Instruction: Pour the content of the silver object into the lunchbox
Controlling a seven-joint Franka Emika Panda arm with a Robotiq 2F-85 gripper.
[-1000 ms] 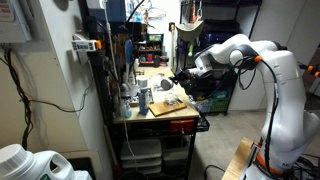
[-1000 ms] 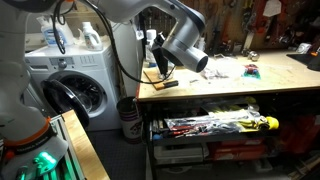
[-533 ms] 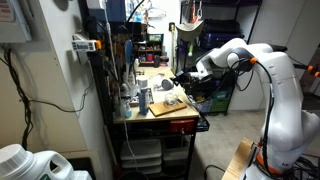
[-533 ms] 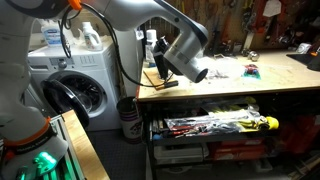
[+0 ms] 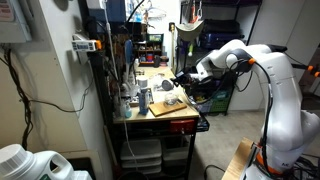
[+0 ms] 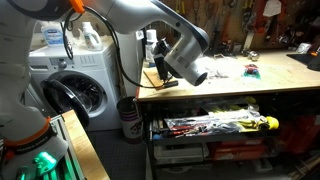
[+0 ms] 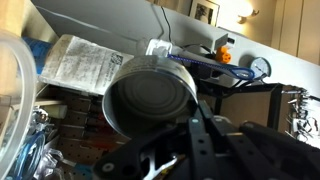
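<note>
In the wrist view the silver object, a round metal bowl, is tipped on its side with its open mouth facing the camera. My gripper is shut on its rim, and one dark finger runs up to it. A clear plastic container rim curves along the left edge below the bowl; I cannot tell if it is the lunchbox. In both exterior views the gripper hangs over the near end of the wooden bench. The bowl can be made out in the first of them.
A wooden board with a small grey item lies on the cluttered bench. Bottles and tools stand along the shelf side. A washing machine stands beside the bench. Printed paper shows behind the bowl.
The wrist has dropped slightly and turned a little over the bench end. The bowl stays in the gripper.
</note>
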